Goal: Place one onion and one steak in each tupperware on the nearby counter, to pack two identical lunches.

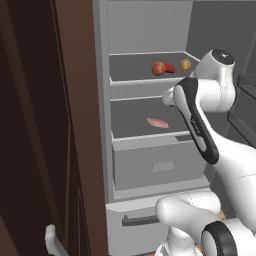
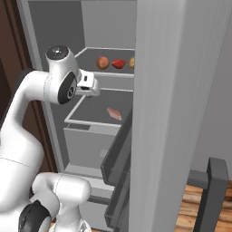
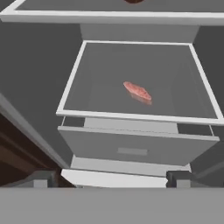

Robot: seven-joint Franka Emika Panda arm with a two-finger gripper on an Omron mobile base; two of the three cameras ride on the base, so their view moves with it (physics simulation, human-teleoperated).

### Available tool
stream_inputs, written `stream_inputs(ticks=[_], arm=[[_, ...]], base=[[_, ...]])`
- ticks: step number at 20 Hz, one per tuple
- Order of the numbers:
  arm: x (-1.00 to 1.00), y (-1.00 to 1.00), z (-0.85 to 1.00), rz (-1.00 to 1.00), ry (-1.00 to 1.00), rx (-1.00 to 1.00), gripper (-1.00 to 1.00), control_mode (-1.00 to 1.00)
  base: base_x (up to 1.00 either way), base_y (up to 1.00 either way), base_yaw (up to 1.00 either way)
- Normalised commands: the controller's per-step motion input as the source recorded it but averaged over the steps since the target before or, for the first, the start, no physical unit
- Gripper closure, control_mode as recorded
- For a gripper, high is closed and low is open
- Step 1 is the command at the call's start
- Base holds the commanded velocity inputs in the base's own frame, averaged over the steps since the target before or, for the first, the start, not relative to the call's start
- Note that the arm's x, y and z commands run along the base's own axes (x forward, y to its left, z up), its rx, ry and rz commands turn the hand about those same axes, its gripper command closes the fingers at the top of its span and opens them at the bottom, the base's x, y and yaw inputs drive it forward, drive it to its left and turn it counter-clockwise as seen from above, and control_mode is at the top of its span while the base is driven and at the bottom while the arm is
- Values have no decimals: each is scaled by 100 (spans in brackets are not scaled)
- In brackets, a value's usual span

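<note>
Right now the arm is reaching into the open fridge (image 1: pixel 150 175), with the claw (image 3: pixel 113 179) hovering in front of the middle shelf (image 3: pixel 100 83), and its two dark tips are standing wide apart with nothing between them. A steak (image 3: pixel 138 91) is lying flat near the middle of that shelf, well clear of the side walls. On the shelf above, a round onion (image 1: pixel 158 68) is sitting beside a small red item (image 1: pixel 170 68) and another yellowish round one (image 1: pixel 185 64); I cannot tell what those two are.

The round onion on the upper shelf is looking like the step in hand. To do it well, the claw should be going in over the upper shelf's white lip, coming down over the onion, and closing low, since the piece is round and sitting on a smooth surface; a shallow pinch would likely be slipping off.

Brown cabinetry (image 1: pixel 75 125) is flanking the fridge on one side, the grey fridge door (image 2: pixel 176 113) is standing open on the other, and a closed drawer (image 3: pixel 135 148) is sitting below the shelf
</note>
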Motion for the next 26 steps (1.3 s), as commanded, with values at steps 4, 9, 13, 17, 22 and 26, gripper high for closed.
stream_inputs(ticks=[4,9,13,17,22,26], arm=[[25,-1,27,-2,-12,4,-100,-100],[27,0,36,-2,-9,0,-100,-100],[34,0,31,-2,-3,0,-100,-100],[39,0,14,0,0,0,-100,-100],[49,0,2,0,0,2,-100,-100],[53,-5,0,-2,0,2,-100,-100]], base=[[0,0,0],[0,0,0],[0,0,0],[0,0,0],[0,0,0],[0,0,0]])
